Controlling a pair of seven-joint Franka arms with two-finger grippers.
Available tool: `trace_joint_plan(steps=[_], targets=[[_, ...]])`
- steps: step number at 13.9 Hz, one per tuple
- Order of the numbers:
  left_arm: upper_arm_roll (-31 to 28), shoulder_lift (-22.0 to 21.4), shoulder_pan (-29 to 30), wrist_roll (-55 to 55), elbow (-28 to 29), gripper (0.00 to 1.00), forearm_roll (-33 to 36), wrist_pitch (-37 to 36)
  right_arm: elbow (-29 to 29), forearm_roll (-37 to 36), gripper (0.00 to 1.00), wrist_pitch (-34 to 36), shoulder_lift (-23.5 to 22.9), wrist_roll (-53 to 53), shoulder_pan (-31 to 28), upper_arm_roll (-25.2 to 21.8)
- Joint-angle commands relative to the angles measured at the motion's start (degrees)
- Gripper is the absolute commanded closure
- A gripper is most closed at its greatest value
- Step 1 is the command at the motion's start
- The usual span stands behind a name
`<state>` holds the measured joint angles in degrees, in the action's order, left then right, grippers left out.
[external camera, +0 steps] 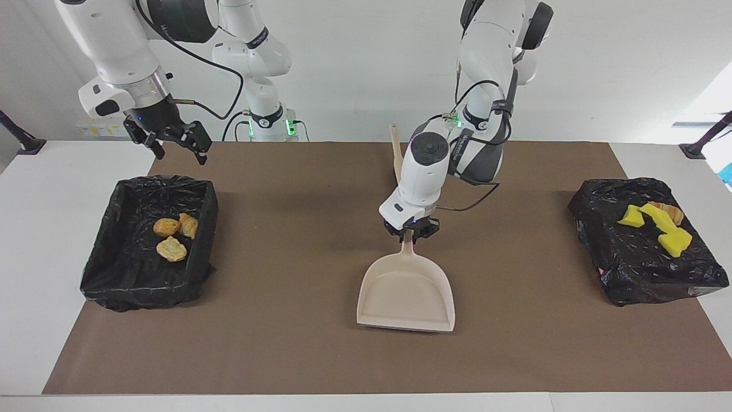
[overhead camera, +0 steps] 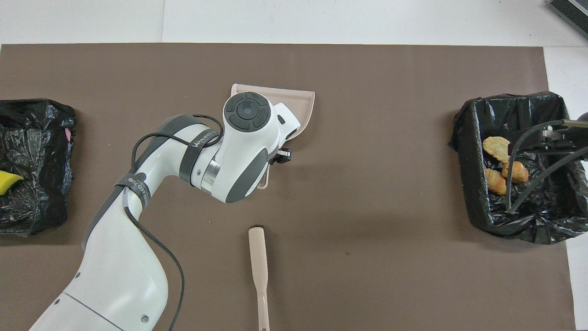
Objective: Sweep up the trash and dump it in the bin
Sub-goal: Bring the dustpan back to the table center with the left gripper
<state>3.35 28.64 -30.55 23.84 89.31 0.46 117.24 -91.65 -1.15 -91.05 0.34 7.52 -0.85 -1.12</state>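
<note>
Left tool [external camera: 412, 233] at frame centre, opening around dustpan [external camera: 406, 294] handle; long axis vertical, mouth toward lower edge. Right tool [external camera: 171, 140] upper left, fingers spread, empty, over bin [external camera: 97, 257] holding pastry pieces [external camera: 171, 234]. Sponge chunks [external camera: 657, 223] on bag [external camera: 640, 269], right edge.

White, rounded arm [external camera: 423, 171] links with dark grey joints, black cables and green base lights.

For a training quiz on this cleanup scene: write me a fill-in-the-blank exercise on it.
1. The left hand is at the handle of the ____.
2. The brush lies ____ to the robots than the dustpan.
3. The bin under the right hand contains ____ pastry pieces.
4. The sponge chunks on the other bin are mostly ____ in colour.

Missing words: dustpan; nearer; three; yellow
</note>
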Motion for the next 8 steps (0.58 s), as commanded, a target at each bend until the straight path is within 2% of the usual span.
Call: trace_joint_plan(steps=[1,3,5,6,8], targets=[[-0.9,-1.1,0.3,0.1,-0.3,0.0,-0.8,-0.2,-0.2,0.5,0.0,0.3,0.5,-1.1,-0.4,0.2],[-1.6,-3.8,0.4,0.9,0.1,0.0,-0.8,-1.0,-0.2,0.5,0.0,0.3,0.5,-1.1,-0.4,0.2],[-2.3,-8.9,2.7,0.7,3.1,0.0,-0.8,-1.6,-0.2,0.5,0.0,0.3,0.5,-1.1,-0.4,0.2],[-2.6,-11.9,3.4,0.6,4.4,0.0,-0.8,-3.7,-0.2,0.5,0.0,0.3,0.5,-1.1,-0.4,0.2],[-2.6,-20.5,7.4,-1.4,8.3,0.0,-0.7,-8.4,-0.2,0.5,0.0,0.3,0.5,-1.0,-0.4,0.2]])
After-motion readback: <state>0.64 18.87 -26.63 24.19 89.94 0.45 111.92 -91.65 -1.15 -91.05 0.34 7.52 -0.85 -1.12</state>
